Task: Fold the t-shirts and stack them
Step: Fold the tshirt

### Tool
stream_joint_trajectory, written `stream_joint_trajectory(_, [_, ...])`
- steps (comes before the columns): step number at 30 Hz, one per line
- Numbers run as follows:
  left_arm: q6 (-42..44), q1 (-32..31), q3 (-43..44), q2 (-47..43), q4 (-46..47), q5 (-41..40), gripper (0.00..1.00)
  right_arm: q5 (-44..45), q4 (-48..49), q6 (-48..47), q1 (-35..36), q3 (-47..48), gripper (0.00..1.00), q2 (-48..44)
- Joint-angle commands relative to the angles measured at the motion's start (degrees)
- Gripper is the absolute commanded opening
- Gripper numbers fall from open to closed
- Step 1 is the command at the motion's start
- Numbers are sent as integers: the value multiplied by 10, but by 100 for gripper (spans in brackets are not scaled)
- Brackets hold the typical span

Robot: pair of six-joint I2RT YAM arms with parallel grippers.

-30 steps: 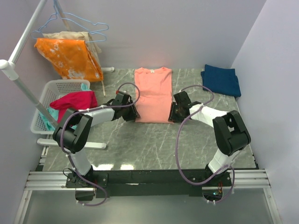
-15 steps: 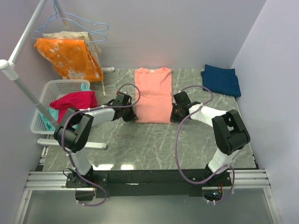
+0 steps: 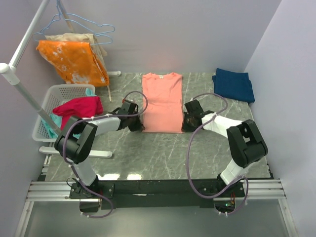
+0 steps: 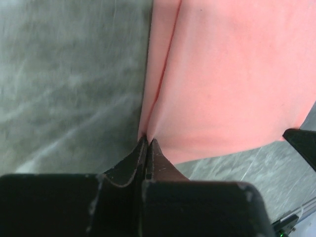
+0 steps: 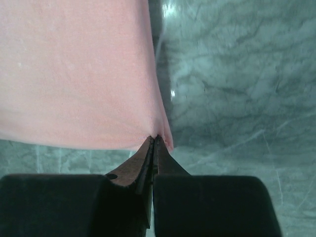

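Wrist views alone show left claw (image 4: 147, 140) and right claw (image 5: 154, 138) pinching salmon t-shirt (image 4: 232, 74) corners.

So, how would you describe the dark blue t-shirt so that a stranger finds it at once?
Start at the grey marble table and go to its far right corner. There the navy t-shirt lies folded into a compact rectangle. It is the only dark blue cloth; the salmon-pink t-shirt lies longer, in the middle.
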Motion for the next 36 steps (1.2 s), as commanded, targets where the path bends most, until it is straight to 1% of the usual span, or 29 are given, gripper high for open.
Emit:
stream_joint_trajectory(1, [8, -10, -47, -62, -24, -36, 1, 13, -10, -2, 1, -35, 0, -56])
stream_joint_trajectory(6, [-12, -53, -115, -123, -20, -79, 1, -16, 1, 9, 12, -87, 0, -115])
stream_joint_trajectory(7, [-21, -71, -134, -144, -21, -92, 1, -16, 1, 14, 15, -94, 0, -124])
stream_joint_trajectory(9, [-30, -92, -148, -163, -26, -110, 1, -16, -1, 18, 33, -114, 0, -153])
stream_joint_trajectory(10, [-42, -113, -155, -183, -39, -130, 1, -12, -2, 23, 41, -120, 0, -162])
stream_joint_trajectory(12, [-55, -134, -162, -203, -49, -148, 1, -4, -10, 36, 64, -134, 0, -192])
stream_joint_trajectory(13, [-69, -151, -165, -225, -59, -173, 1, -1, -13, 41, 72, -139, 0, -203])
stream_joint_trajectory(15, [-83, -165, -168, -248, -88, -193, 1, 6, -23, 57, 95, -151, 0, -236])
stream_joint_trajectory(19, [-125, -190, -170, -327, -139, -234, 1, 11, -47, 81, 129, -161, 0, -292])
stream_joint_trajectory(20, [-130, -193, -168, -340, -164, -253, 1, 26, -59, 84, 133, -162, 0, -312])
stream_joint_trajectory(24, [-157, -201, -146, -407, -229, -299, 1, 41, -89, 95, 151, -154, 0, -358])
stream_joint_trajectory(27, [-162, -202, -118, -428, -264, -321, 1, 56, -114, 91, 152, -131, 0, -380])
stream_joint_trajectory(32, [-158, -203, -58, -414, -309, -351, 1, 91, -153, 73, 152, -53, 0, -378])
stream_joint_trajectory(36, [-145, -202, -1, -362, -326, -374, 1, 121, -164, 48, 151, 10, 0, -346])
